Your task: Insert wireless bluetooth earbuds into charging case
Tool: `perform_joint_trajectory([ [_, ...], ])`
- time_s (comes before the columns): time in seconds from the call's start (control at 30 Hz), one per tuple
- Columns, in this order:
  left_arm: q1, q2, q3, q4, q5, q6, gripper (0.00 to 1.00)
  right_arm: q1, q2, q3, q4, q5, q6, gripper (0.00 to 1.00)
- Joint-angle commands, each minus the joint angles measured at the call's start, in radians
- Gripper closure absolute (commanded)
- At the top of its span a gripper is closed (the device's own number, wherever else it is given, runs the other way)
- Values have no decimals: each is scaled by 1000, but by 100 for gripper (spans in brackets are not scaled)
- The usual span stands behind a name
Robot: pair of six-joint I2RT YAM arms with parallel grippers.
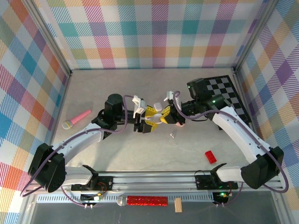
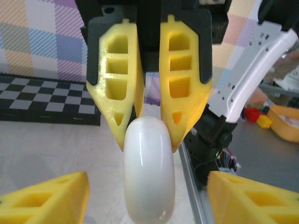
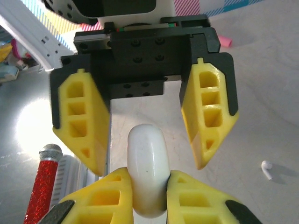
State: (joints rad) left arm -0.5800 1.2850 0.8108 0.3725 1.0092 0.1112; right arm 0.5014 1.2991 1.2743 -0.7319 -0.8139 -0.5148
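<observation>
A glossy white pebble-shaped charging case [image 1: 158,115] hangs above the middle of the table between both grippers. My right gripper [image 3: 148,175] is shut on the case [image 3: 146,158], its yellow fingers pressed against both sides. My left gripper [image 2: 148,186] is open: its fingertips [image 2: 65,196] stand wide apart on either side of the case [image 2: 148,168] without touching it. Facing it, the right gripper's fingers [image 2: 119,84] pinch the case's far end. One small white earbud [image 1: 173,136] lies on the table just below the grippers, also seen as the earbud [image 3: 266,170] at the right.
A pink toy microphone [image 1: 77,119] lies at the left. A red block [image 1: 210,156] sits at the front right. A black-and-white checkered mat [image 1: 229,93] covers the back right corner. A red glitter cylinder [image 1: 147,200] and a wooden block [image 1: 178,205] rest beyond the front rail.
</observation>
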Motion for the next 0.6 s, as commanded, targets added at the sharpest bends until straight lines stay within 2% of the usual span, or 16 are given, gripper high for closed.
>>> perform_joint_trajectory([
  [0.0,-1,-17,-33,166,-31,-79,30,-18,-34,-33,109,-58,43,84],
  [0.23,-1,31,-45,309,-20,-172,37,-44,-73,-80,224,-76,112,84],
  [0.57,-4,62,-28,307,-9,-173,43,-53,-90,-98,266,-87,130,84],
])
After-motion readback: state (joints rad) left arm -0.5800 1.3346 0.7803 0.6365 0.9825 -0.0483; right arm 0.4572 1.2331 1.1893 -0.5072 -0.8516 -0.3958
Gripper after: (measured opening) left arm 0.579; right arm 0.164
